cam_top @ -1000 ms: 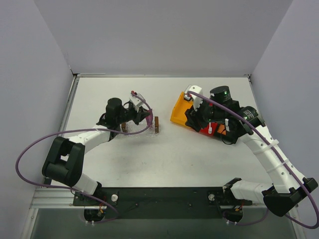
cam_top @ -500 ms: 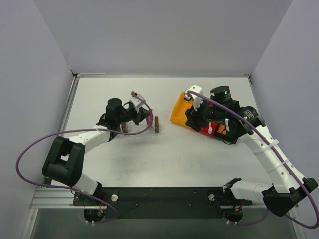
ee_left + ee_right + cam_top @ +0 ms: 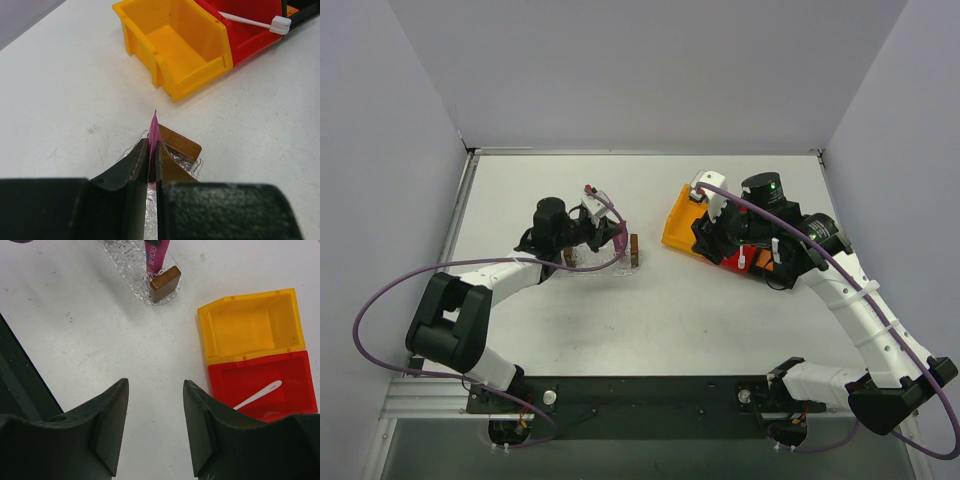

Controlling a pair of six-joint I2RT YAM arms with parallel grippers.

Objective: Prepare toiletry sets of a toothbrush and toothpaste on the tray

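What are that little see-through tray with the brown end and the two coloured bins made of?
The tray looks like clear plastic, glossy with a pebbled texture. Its brown block seems wood, smooth and satin; grain is unclear. The yellow bin and red bin look like moulded plastic: uniform colour, soft sheen.

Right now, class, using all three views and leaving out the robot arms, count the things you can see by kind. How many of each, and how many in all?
Bins: 3 (yellow bin, red bin, black bin)
Toothbrushes: 1 (white toothbrush, in the red bin)
Toothpaste tubes: 1 (pink tube)
Trays: 1 (clear tray)
Unclear things: 1 (orange thing, in the black bin)
Total: 7
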